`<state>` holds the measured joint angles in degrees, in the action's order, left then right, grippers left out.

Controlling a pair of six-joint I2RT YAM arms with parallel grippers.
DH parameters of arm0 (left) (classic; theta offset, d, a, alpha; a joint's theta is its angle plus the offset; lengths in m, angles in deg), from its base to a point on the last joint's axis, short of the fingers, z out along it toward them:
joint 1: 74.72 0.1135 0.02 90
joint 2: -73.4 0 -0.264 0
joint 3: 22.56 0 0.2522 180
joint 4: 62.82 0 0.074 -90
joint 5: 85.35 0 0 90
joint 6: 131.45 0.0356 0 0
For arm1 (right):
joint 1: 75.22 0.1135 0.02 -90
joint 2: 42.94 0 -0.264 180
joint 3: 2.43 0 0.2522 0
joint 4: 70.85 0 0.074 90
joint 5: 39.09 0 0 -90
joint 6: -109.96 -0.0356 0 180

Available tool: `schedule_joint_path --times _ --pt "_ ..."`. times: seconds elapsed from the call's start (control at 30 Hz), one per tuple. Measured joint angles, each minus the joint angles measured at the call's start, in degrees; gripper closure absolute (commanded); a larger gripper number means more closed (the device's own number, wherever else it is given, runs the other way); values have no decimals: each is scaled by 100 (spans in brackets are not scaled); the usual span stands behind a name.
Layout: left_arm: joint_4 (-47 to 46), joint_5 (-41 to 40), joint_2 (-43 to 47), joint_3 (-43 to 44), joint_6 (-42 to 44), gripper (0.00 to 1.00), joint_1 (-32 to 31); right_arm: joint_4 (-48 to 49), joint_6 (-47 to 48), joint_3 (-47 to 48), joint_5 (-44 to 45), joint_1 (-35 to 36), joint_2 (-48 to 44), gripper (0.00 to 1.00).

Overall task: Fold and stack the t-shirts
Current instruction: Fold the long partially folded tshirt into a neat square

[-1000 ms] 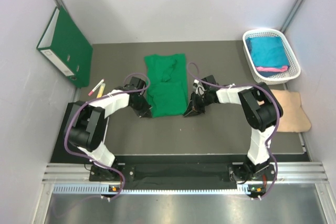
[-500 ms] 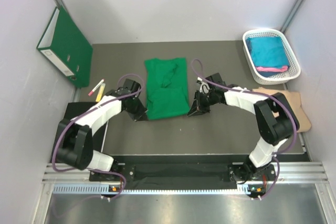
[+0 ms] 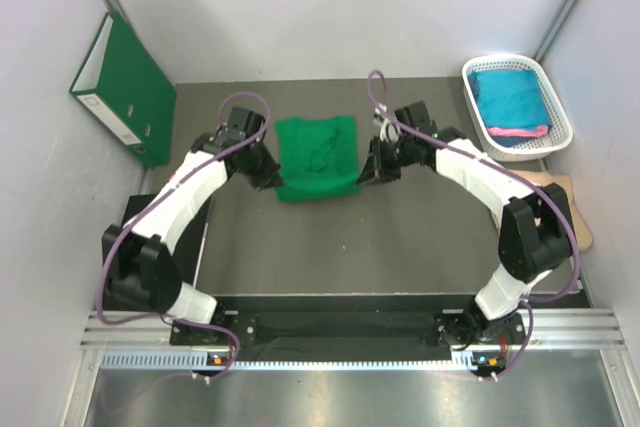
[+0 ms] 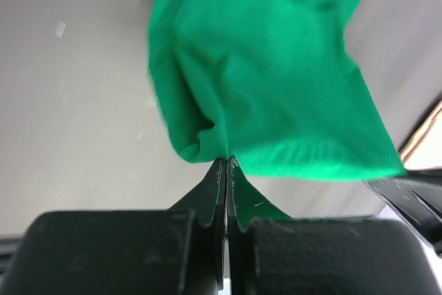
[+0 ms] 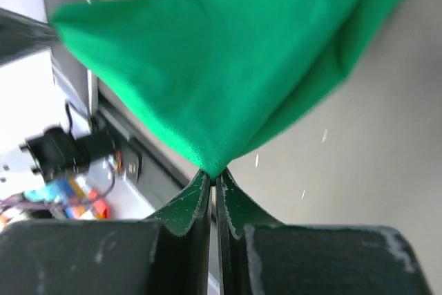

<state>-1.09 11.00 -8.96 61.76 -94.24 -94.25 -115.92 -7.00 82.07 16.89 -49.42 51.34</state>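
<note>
The left tool (image 4: 226,164) and right tool (image 5: 212,174) each clamp a corner of the green shirt (image 3: 318,157), mid-fold at upper centre; next, probably, lay it down flat.

Black-and-white arms (image 3: 188,195) (purple cables (image 3: 246,96))

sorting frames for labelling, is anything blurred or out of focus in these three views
Top external: sharp and evenly lit, the green t-shirt and the binder crisp, with only soft shadows. Left wrist: the shirt's folds and edges are smeared by blur, and the tabletop behind is soft. Right wrist: the same, cloth edges are fuzzy and the clutter at lower left is out of focus.
</note>
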Motion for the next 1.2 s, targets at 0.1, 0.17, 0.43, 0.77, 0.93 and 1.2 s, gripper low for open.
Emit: schedule_joint_path --times 0.1,0.17,0.43,0.77,0.93,1.2 --pt "-76 -20 -527 540 125 100 79 -44 195 710 149 -109 236 97" --pt "-127 -20 -890 804 210 100 149 -11 302 1097 256 -186 479 97" --pt "-221 9 -2173 1792 590 100 444 341 557 1836 566 -278 1661 96" --pt "-487 138 -3261 3346 905 100 791 765 640 2531 728 -369 2398 96" --pt "-678 256 -3571 3683 903 100 901 973 621 3156 726 -463 2708 96" --pt "-728 619 -4321 4535 994 17 979 1025 518 3958 616 -612 3324 96"
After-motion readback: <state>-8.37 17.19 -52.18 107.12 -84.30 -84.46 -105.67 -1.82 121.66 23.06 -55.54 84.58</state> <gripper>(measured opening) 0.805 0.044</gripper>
